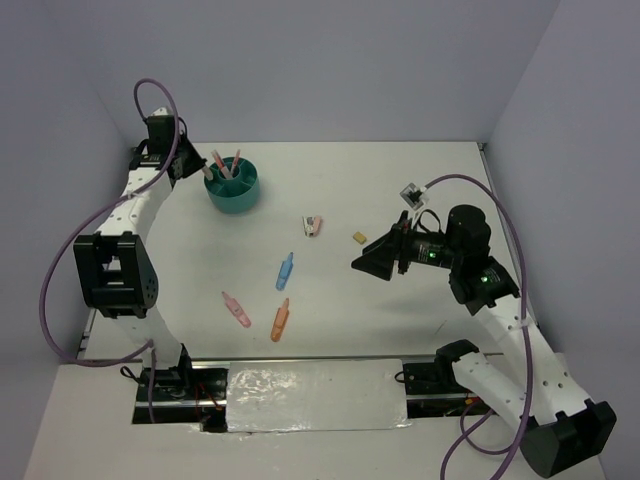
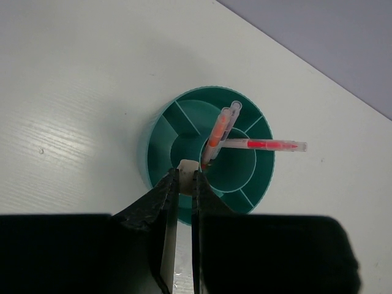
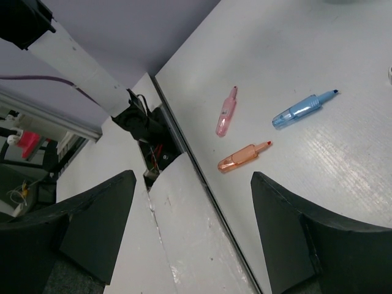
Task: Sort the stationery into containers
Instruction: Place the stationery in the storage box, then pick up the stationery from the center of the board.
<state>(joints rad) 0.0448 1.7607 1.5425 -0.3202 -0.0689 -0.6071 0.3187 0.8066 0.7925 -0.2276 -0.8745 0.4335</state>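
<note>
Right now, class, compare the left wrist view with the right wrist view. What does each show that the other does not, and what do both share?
Only the left wrist view shows the teal organiser, with orange pens leaning in its central cup. It also shows the left hand pinched on a small white item above the organiser's near rim.

Only the right wrist view shows the pink marker, orange marker and blue marker lying loose. It also shows the open, empty right hand.

Both show the white table.
</note>
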